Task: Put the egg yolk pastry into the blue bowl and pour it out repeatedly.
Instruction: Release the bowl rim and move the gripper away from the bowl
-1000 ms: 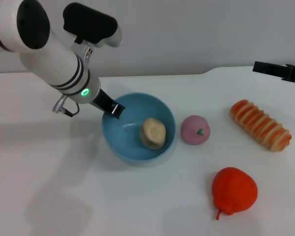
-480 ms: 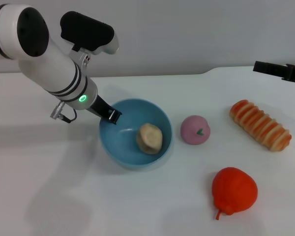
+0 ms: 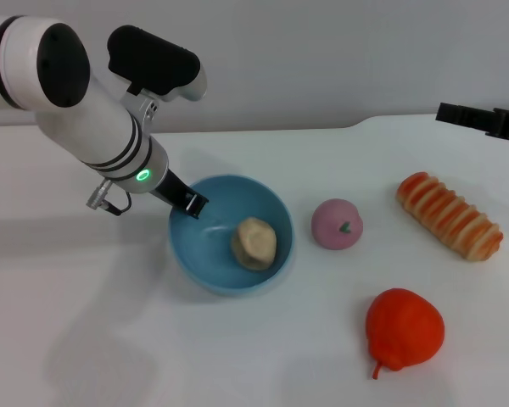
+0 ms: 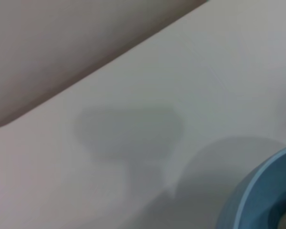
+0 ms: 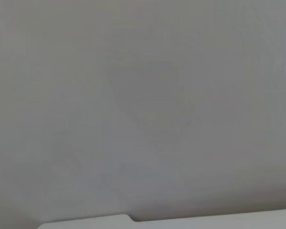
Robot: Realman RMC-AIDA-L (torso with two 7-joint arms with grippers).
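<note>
Gripping the far-left rim of the blue bowl [image 3: 205, 254], the left gripper [image 3: 192, 203] has its dark fingers closed over the bowl's edge, while the egg yolk pastry [image 3: 254, 243] rests inside, toward the side facing the pink ball [image 3: 337, 225]. The bowl appears slightly tilted, but the step in hand looks like setting it down. To pour well, the wrist should roll smoothly about the held edge, so that the opposite rim dips and the pastry slides out instead of bouncing. A pinch on a thin, smooth rim can slip, so a slow rotation with no jerk seems wise. The open table [image 3: 237, 356] in front of the bowl is the safer landing place; tipping toward the pink ball risks the pastry knocking it or rolling on toward the red fruit [image 3: 405, 330] and the striped bread roll [image 3: 450, 215]. The right gripper [image 3: 482, 120] is parked at the far right edge, and I cannot tell how its fingers stand.
</note>
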